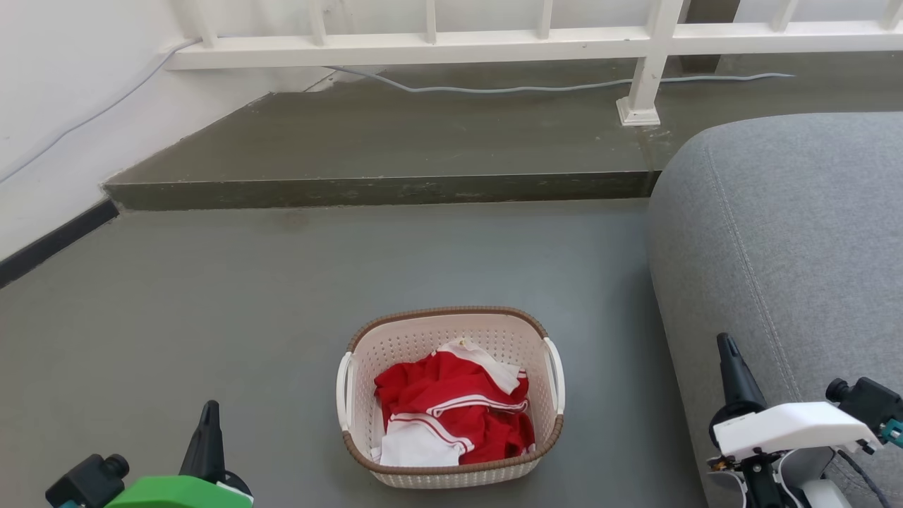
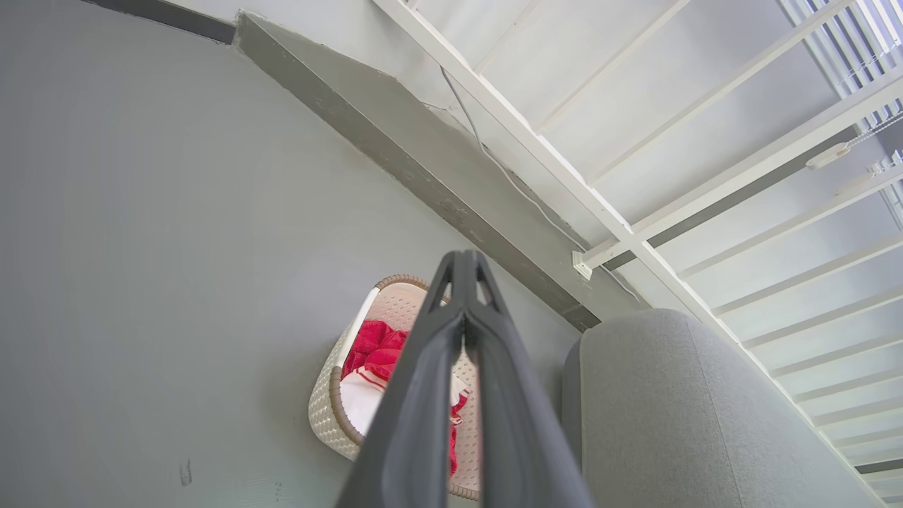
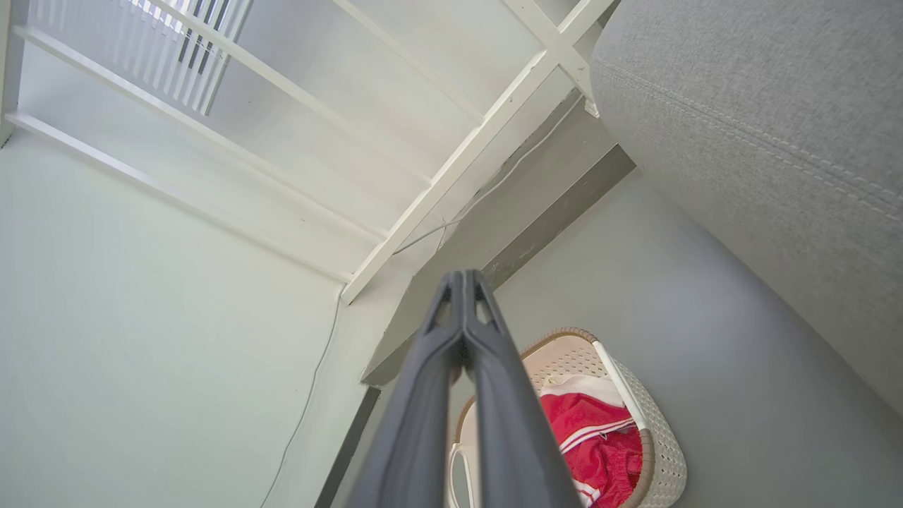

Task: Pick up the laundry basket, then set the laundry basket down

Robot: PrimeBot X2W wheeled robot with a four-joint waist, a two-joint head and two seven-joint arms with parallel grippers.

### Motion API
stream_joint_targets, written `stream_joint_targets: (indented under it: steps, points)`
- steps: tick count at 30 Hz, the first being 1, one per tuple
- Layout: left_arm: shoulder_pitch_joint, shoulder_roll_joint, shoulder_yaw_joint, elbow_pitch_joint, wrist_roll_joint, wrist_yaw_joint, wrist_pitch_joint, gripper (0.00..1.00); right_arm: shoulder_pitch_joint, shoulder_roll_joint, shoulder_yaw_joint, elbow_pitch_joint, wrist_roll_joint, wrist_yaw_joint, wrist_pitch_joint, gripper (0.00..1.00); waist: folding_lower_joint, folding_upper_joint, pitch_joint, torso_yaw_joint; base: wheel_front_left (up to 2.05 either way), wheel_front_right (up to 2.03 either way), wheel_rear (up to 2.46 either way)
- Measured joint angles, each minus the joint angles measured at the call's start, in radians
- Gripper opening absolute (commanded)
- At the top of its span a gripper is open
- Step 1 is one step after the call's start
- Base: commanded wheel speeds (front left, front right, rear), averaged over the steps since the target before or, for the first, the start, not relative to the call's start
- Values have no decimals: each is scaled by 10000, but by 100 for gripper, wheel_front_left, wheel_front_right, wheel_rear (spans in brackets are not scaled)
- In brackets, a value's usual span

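A small cream-white perforated laundry basket (image 1: 451,331), edged with a brown woven-look rim and fitted with two white side handles, is seen standing upright on a smooth grey floor (image 1: 211,282), just in front of the robot and between its two arms. Red and white clothing (image 1: 451,413) is heaped inside it. The left pincer (image 1: 209,423) is held low to the basket's left and the right pincer (image 1: 730,360) to its right; each is kept well apart from the handles, and in both wrist views the two dark fingers are pressed together with nothing between them, so both are clenched and empty. The basket is therefore resting on the floor and gripped by neither arm. By this alone it cannot be settled whether a lift is to come or the basket has been set down; the scene would suit either. The floor looks flat and bare around the basket. A rounded grey upholstered sofa (image 1: 790,233) is placed close on the right. Beyond the basket a low raised step (image 1: 388,141) is crossed by a thin pale cable (image 1: 494,89) and bounded by a white railing (image 1: 423,46). A white wall (image 1: 56,106) with a dark skirting strip (image 1: 49,243) is seen on the left.
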Motion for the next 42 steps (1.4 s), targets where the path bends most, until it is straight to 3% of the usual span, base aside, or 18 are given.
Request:
stream_joint_targets:
  steps: [42]
  points:
    - [-1267, 151, 616, 1003, -5797, -1001, 1145, 0, -1052, -341, -1103, 961, 5837, 1160, 1114, 0, 0, 1, -4, -23, 0, 0, 0]
